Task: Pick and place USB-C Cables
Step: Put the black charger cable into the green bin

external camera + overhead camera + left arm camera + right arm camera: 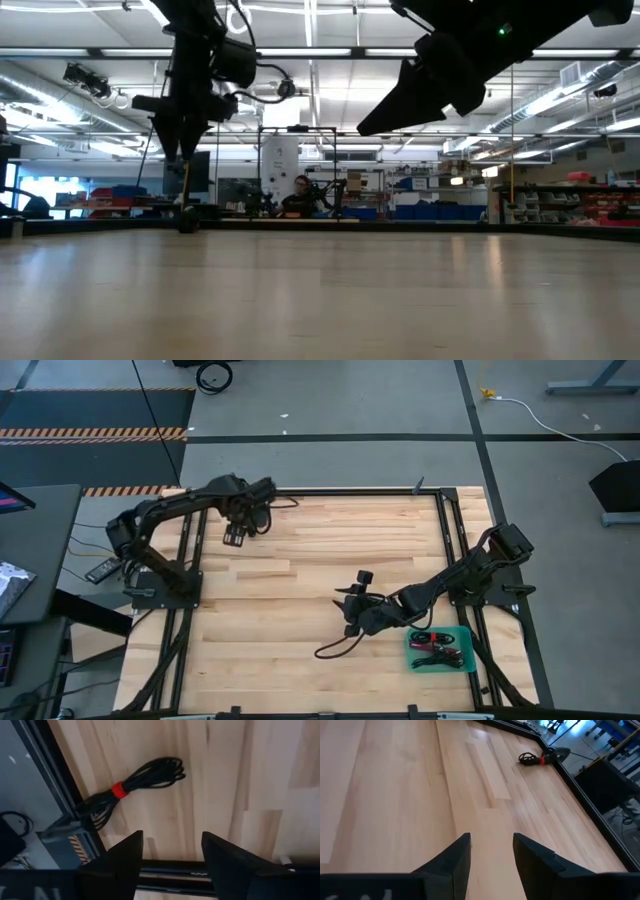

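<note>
A: Where is the left tool point(237, 536) seen?

B: It is seen in the high view above the far left part of the bench point(290, 600), near the black frame. In its wrist view its two dark fingers point(117, 862) are spread apart, with nothing held between them.

A: Is a cable seen near it?

B: One black USB-C cable with a red tie point(131, 787) is shown lying flat on the wood, ahead of the released fingers and apart from them. One end of it is laid against the black edge rail point(47, 767) of the bench.

A: And the right tool point(352, 612)?

B: It is placed over the middle of the bench, toward the near right, just beside the teal tray point(440, 666). Its fingers point(457, 862) are parted in the wrist view and nothing is gripped. Bare wood is seen between them.

A: What is held in the tray?

B: Coiled cables point(438, 648) are laid inside it, mostly black, with red ties showing. Their exact number cannot be told.

A: Are other cables seen?

B: A thin dark cable point(335, 648) is hung from the right tool, but it is the arm's own wiring. In the right wrist view the red-tied bundle is also seen far off by the corner of the frame.

A: And the low view?

B: Both arms are shown raised above the wood, and a person point(299, 197) is seen seated in the room behind
</note>
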